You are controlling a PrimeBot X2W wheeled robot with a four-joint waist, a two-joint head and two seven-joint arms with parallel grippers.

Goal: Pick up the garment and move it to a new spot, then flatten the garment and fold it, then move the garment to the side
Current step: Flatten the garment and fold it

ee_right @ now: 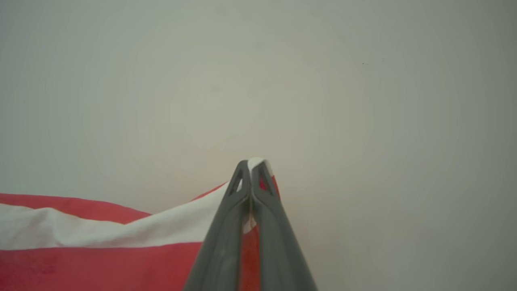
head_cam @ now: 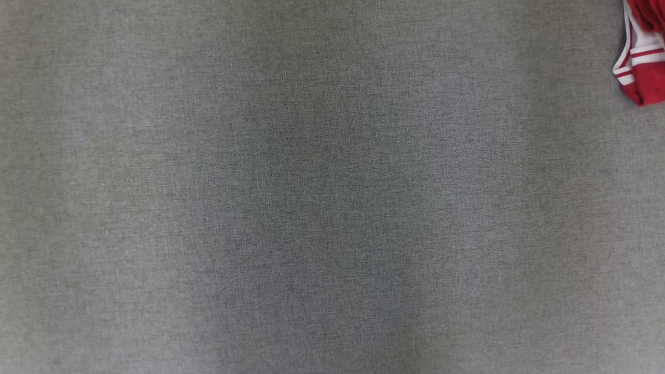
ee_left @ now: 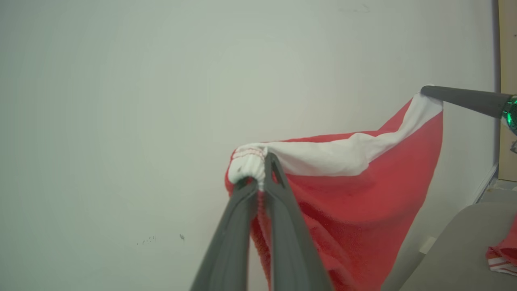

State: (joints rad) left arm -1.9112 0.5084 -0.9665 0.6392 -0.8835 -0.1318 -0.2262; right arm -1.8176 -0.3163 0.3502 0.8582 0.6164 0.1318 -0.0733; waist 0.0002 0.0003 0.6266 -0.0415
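Observation:
The garment (ee_left: 355, 202) is red cloth with a white band, stretched in the air between both grippers in front of a pale wall. In the left wrist view my left gripper (ee_left: 258, 171) is shut on a bunched white corner, and red cloth hangs down to its right. The dark fingers of my right gripper (ee_left: 426, 90) pinch the other end of the band at upper right. My right gripper (ee_right: 252, 163) is shut on the white edge, and the garment (ee_right: 80, 250) runs off to the left. Another red, white-striped garment (head_cam: 644, 57) lies at the table's top right.
The grey cloth-covered table (head_cam: 311, 208) spreads across the head view. Its curved edge (ee_left: 452, 250) appears at the lower right of the left wrist view, with a red striped bit of cloth (ee_left: 503, 258) on it. A tan panel (ee_left: 508, 48) stands at the far right.

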